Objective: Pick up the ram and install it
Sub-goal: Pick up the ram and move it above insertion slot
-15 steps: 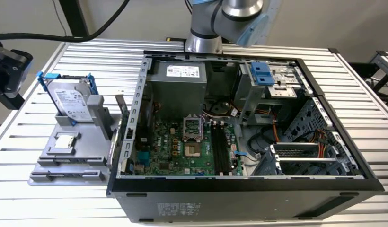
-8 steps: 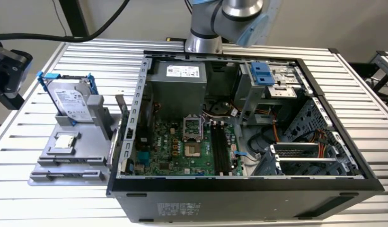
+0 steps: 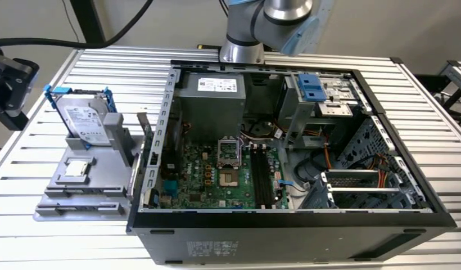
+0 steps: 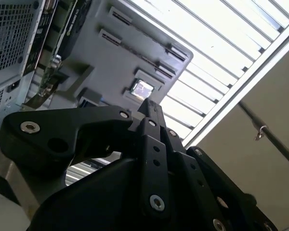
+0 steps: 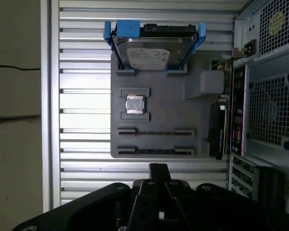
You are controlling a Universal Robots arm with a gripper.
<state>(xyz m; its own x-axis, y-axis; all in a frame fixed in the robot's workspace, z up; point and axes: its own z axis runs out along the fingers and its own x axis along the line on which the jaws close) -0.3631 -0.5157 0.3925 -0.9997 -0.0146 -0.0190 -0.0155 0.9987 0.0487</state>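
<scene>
We record black end effector (image 5: 158, 169) shut, fingers together, nothing held, poised over ribbed metal table (image 5: 82, 57) near grey parts tray (image 5: 168, 110). Long green expansion card (image 5: 221, 113) stands on edge at tray side, just beside open black computer case (image 5: 272, 115). Our judgement: pickup needs fingers opened, aligned along ram stick, gripping flat faces mid-length. White label on silver hard drive (image 5: 151, 53): print unreadable.
</scene>
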